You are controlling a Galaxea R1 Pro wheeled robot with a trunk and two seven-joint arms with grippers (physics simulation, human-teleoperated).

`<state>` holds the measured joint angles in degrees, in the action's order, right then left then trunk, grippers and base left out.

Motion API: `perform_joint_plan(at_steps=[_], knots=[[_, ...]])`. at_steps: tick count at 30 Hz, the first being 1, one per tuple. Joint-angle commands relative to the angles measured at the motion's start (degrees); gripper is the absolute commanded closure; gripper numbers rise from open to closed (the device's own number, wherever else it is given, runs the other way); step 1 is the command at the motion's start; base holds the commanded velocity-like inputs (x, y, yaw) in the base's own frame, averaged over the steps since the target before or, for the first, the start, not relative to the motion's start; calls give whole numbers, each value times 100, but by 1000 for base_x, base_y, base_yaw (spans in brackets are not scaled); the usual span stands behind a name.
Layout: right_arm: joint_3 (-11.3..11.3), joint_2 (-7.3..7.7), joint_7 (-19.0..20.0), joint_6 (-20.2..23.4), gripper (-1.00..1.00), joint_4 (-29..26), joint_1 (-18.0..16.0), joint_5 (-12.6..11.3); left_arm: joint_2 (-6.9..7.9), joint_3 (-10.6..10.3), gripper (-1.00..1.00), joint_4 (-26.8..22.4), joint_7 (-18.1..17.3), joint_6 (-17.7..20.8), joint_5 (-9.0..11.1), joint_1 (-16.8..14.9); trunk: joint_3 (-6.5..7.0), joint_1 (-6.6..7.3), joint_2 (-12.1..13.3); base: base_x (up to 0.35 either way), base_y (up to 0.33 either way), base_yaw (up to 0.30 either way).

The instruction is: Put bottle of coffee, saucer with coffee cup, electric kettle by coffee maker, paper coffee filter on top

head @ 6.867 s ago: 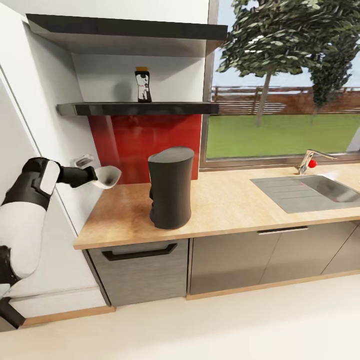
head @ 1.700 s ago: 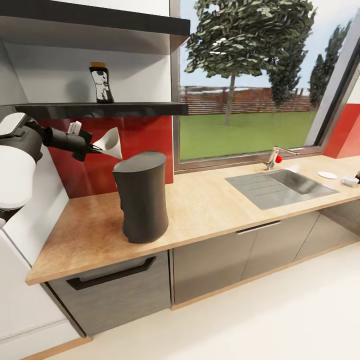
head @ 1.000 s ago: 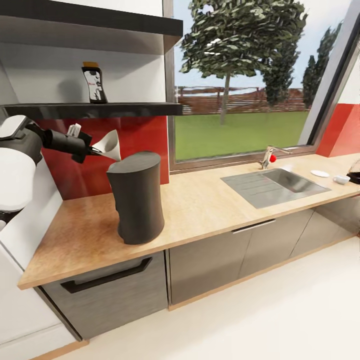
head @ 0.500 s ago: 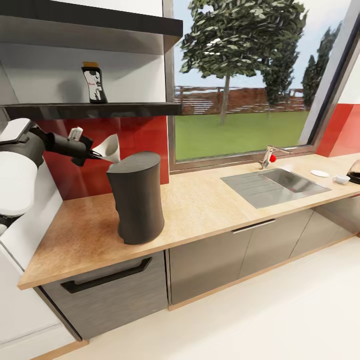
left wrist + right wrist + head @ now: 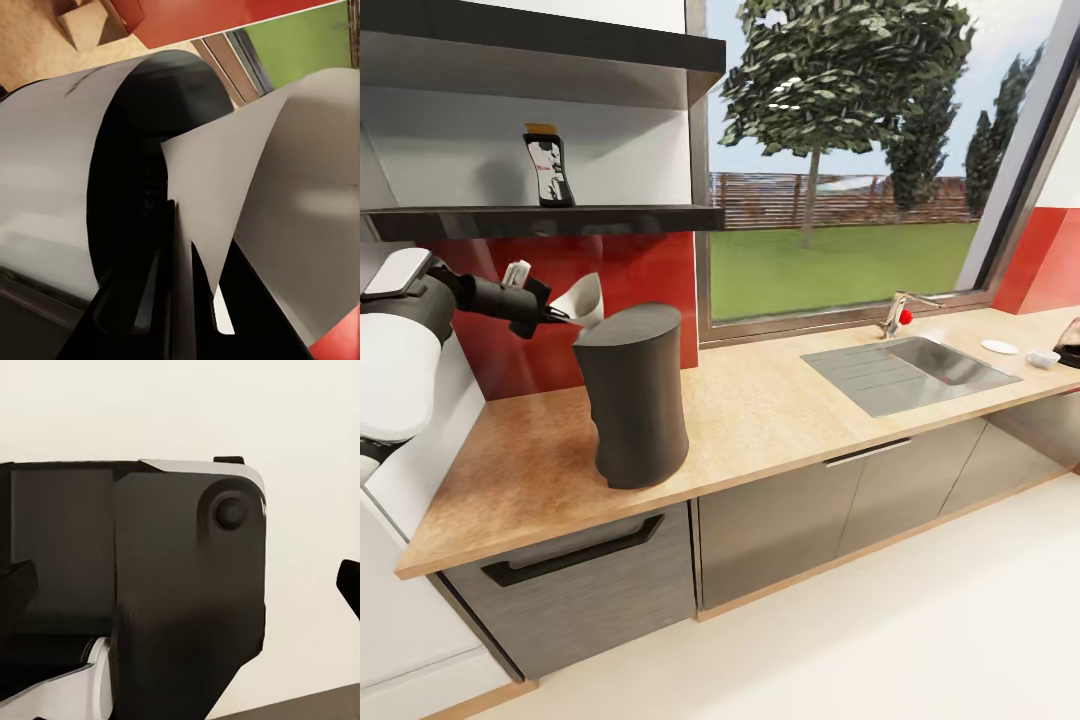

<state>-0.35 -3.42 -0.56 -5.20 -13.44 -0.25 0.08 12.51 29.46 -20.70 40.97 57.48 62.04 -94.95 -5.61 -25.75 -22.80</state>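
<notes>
Wooden countertop (image 5: 780, 400) ran under a big window, with the coffee maker (image 5: 632, 395) standing on it and the bottle of coffee (image 5: 547, 165) up on the shelf (image 5: 540, 218). The left gripper (image 5: 552, 312) pinched the paper coffee filter (image 5: 582, 299) just beside the coffee maker's top. From the left wrist, the paper coffee filter (image 5: 277, 195) was clamped tight over the coffee maker (image 5: 90, 187); from the right wrist, I could not tell how the right gripper's jaws stood.

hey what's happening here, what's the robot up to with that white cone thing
The robot's left gripper is shut on a white paper coffee filter and holds it in the air beside the top of the dark coffee maker, which stands on the wooden countertop. The filter is not yet on top of the machine. The bottle of coffee is on the shelf above. The saucer and coffee cup sit apart at the counter's far end, past the sink.
</notes>
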Motion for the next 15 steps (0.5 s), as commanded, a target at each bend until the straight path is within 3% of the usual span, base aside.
perform_joint_plan(at_steps=[1,15], knots=[[-3,-1,-6,-16,-100,0,-2,1,-2,28,100,-4,24,18,27,-7,-12,-3,-12,0,0,0],[-1,-1,-6,-16,-100,0,-2,1,-3,26,100,-13,-286,15,22,-6,-12,-3,-12,83,0,0]])
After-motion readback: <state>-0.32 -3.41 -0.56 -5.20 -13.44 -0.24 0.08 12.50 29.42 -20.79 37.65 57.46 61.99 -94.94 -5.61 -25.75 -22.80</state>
